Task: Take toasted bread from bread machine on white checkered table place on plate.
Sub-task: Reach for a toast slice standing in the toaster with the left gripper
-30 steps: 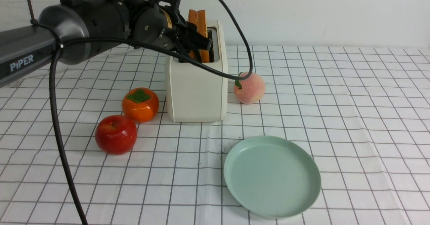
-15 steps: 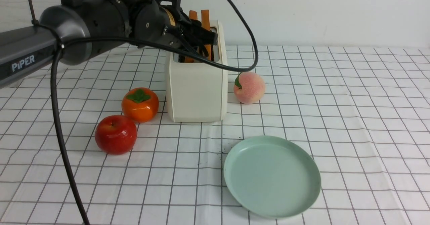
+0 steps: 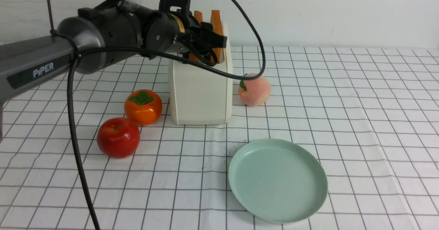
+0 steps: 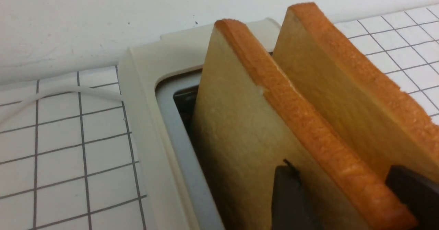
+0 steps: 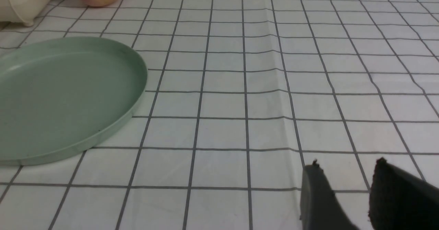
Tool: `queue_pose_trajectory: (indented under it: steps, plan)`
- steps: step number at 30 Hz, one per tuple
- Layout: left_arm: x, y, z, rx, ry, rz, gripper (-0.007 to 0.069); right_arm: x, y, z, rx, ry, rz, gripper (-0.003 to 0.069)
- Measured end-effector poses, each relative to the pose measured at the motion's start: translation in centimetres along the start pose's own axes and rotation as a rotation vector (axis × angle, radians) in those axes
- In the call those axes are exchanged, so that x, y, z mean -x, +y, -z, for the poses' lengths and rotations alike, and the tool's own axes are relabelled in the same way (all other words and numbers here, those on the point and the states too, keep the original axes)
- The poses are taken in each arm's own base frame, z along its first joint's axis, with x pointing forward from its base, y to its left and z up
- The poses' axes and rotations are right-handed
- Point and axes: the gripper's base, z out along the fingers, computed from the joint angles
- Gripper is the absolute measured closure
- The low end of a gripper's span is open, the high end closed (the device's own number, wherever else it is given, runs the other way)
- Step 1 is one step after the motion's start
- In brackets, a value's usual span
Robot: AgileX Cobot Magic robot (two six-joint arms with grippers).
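The jaws of our left gripper (image 4: 337, 164) stand spread, clamping nothing, astride the nearer golden-tan square toast slice (image 4: 247, 127) standing in the boxy cream-white toaster (image 3: 200, 92), well apart from the pale mint-green round plate (image 3: 277, 180), so we fear the finger (image 4: 415, 199) wedged between the slices drags the leaning second slice (image 4: 343, 96) out too.

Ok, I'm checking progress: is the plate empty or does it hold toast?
Empty. The plate shows only bare green; both toast slices stand in the bread machine.
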Motion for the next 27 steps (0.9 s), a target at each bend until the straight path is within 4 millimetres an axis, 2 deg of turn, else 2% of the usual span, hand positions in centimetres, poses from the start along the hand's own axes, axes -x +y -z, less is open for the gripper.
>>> queue_pose_trajectory:
  steps: [4, 15, 23, 27]
  plan:
    - [0.2, 0.0, 0.0, -0.004, -0.022, -0.001, 0.0306, 0.0, 0.0, 0.0, 0.0, 0.0, 0.0, 0.042]
    - [0.5, 0.0, 0.0, -0.008, -0.059, -0.022, 0.0519, 0.0, 0.0, 0.0, 0.0, 0.0, 0.0, 0.042]
    - [1.0, 0.0, 0.3, -0.009, -0.079, -0.039, 0.0533, 0.0, 0.0, 0.0, 0.0, 0.0, 0.0, 0.042]
    - [2.5, -0.2, 1.7, -0.018, -0.145, -0.043, 0.0533, 0.0, 0.0, 0.0, 0.0, 0.0, 0.0, 0.042]
